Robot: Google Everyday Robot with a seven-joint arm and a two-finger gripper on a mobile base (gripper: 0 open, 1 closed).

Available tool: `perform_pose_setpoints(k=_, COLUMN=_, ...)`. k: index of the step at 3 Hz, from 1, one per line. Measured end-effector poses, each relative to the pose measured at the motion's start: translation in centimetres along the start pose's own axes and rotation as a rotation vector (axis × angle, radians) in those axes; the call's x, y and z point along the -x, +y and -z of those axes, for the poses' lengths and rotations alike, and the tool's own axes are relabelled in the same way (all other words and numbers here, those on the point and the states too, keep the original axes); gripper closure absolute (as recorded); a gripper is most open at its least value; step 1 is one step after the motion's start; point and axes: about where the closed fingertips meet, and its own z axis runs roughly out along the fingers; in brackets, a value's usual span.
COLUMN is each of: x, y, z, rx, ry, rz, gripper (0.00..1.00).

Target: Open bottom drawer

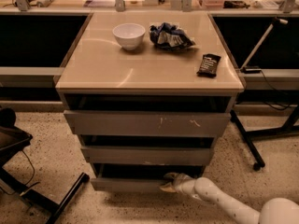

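bottom drawer (126, 185), lowest of three by the floor, looks barely cracked open, gripper (167, 182) at the right end of its top edge, can't tell if clamped, most of the pull left

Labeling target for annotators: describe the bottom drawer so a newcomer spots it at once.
Find the tan-topped drawer unit at centre. Of its three grey handleless fronts, the bottom drawer is the lowest, nearest the floor, with the gripper toward its right end in view. Its front is plain, unlike the white-scratched top front.

Claw (164, 182) low, splayed; arm (219, 200) outstretched.
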Motion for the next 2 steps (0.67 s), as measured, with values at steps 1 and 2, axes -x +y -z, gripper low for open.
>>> perform_pose_setpoints(k=1, x=0.3, y=-0.1, z=0.2, rx=0.000, ry=0.000, rz=0.000, gripper=1.00)
perform_pose_setpoints(k=2, x=-0.8, y=1.4, z=1.0, rx=0.000, ry=-0.001, rz=-0.002, gripper=1.00)
